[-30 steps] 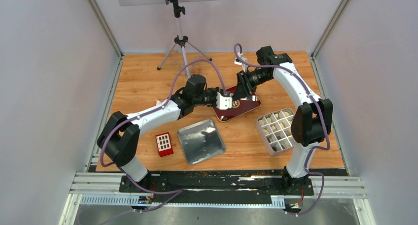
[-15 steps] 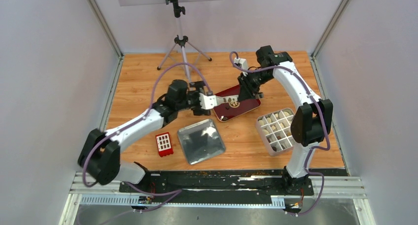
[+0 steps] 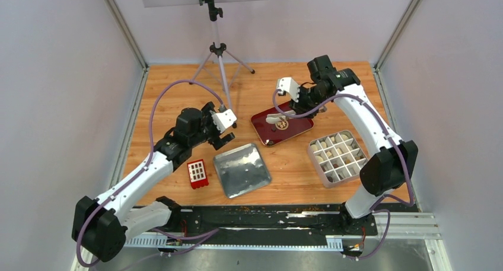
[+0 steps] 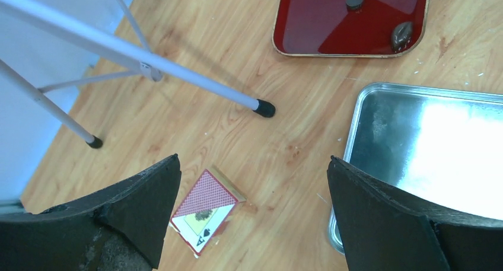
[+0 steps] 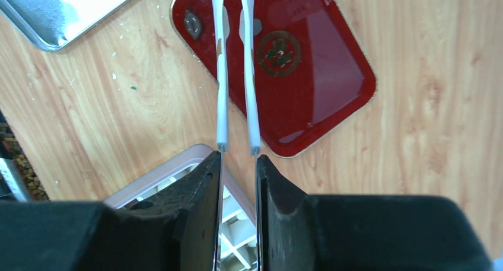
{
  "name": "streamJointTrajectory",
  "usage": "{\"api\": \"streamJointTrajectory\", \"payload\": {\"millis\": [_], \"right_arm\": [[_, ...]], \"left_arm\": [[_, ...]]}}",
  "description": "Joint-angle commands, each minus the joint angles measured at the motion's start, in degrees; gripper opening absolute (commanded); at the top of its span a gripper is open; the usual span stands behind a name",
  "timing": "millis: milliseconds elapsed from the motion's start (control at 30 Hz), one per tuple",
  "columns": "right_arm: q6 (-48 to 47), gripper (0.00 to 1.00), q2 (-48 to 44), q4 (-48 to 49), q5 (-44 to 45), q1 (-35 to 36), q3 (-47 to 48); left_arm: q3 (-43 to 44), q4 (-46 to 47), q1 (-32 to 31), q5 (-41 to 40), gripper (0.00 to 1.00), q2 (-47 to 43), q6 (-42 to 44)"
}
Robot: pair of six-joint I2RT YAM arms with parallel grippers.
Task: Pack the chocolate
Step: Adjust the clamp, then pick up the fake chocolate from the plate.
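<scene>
My left end effector [image 4: 253, 159] gapes wide; my right end effector [image 5: 238, 157] pinches white tongs [image 5: 220, 75] over the red tray [image 3: 299, 127] mid bench [image 3: 178, 99], where loose chocolate [image 4: 402, 35] lies. It looks light, smooth and easily marred, so I'd nip it gently across its sides.

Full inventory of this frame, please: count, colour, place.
Glossy rectangular tray: one, dark red, mid-table.
Shallow metal tray: one, silver, near centre.
Plastic gridded box: one, pale, near right.
Chocolate pieces: several, cream and brown, in box; two dark ones on red tray.
Small white-squared block: one, red, left of metal tray.
Playing-card box: one, red-backed, near left pincer.
Metal tripod: one, grey, far side.
Plastic tongs: one, white, in right pincer.
Left pincer: open.
Right pincer: shut on tongs.
</scene>
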Motion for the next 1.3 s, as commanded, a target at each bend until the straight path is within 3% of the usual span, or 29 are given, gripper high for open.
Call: {"api": "streamJointTrajectory", "payload": {"millis": [0,200,500,1267], "right_arm": [[-2.74,0.28,1.12,0.2,3.28,0.5,4.66],[-1.98,0.3,6.5,-3.76,1.07,0.86,6.86],[3.17,0.34,10.96,-1.81,2.4,0.51,7.88],[6.1,0.34,20.84,-3.01,3.96,-1.04,13.11]], "left_arm": [[1.04,-1.52,0.63,-0.34,1.0,-2.4,-5.78],[2.16,-4.02,1.7,-1.21,1.0,-0.63,-0.32],[5.88,-6.65,3.88,0.57,1.0,3.7,-1.33],[3.19,-4.01,3.92,2.24,1.0,2.94,-2.32]]}}
